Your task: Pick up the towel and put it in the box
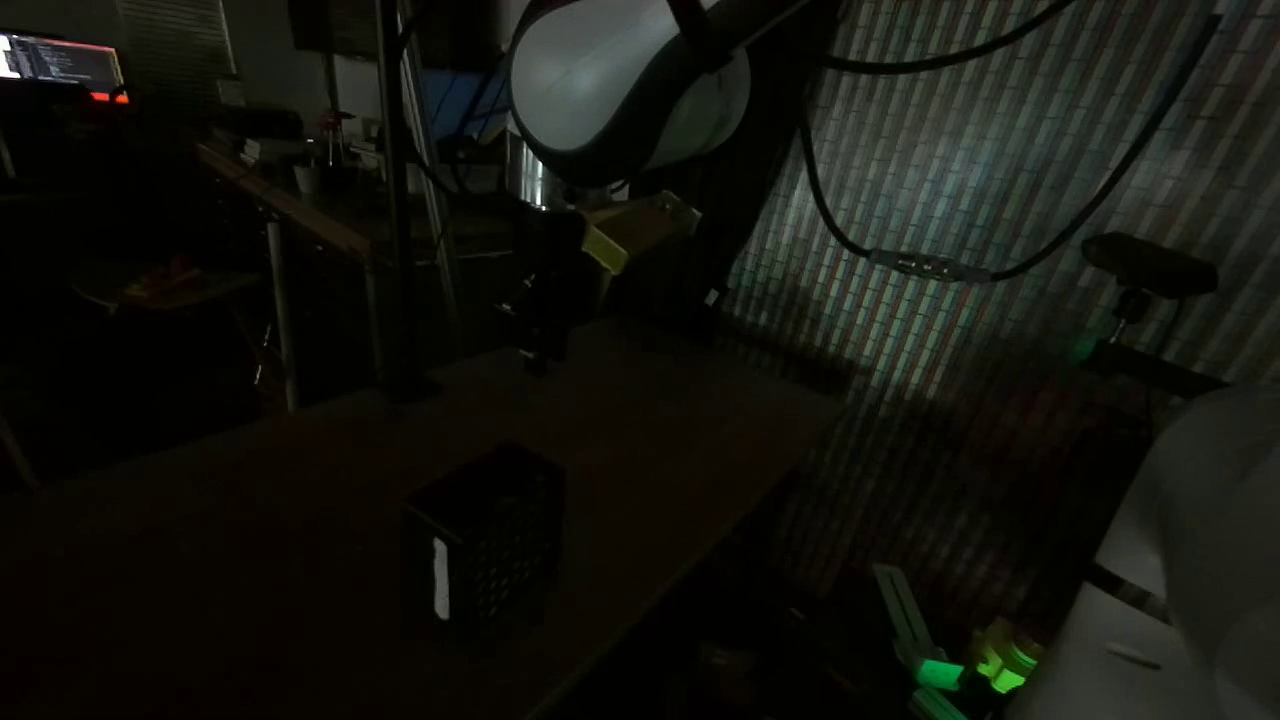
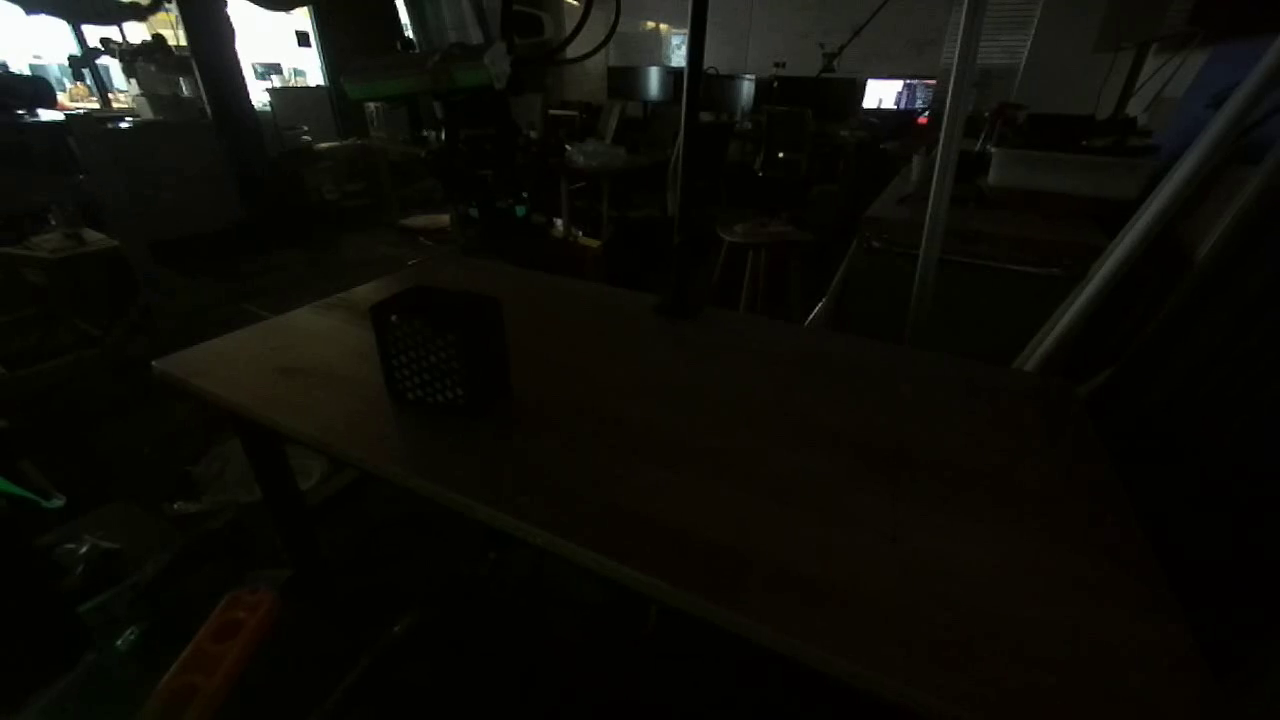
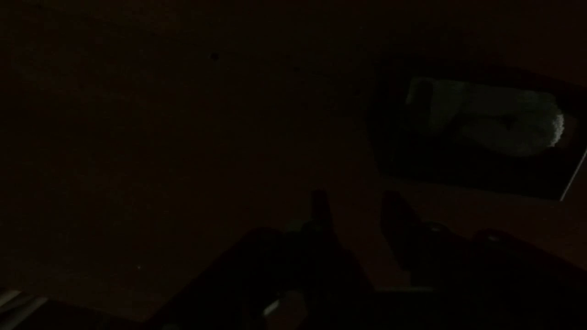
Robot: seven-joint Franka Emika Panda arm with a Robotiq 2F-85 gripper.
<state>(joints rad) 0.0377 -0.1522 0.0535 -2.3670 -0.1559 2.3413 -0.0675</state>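
Towel in box — task looks done, no step seems left; gripper partly spread — holding nothing.

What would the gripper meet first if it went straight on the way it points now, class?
Most likely the tabletop: in the wrist view it shows between the tips of the gripper, while the box stands off to one side. The darkness makes depth hard to judge.

Bg openings: blown-out glare
Screen: small bright glow
Patterned backdrop: soft lit patch
Table: v. dim, detail lost
Wrist view: near-blk, towel faint
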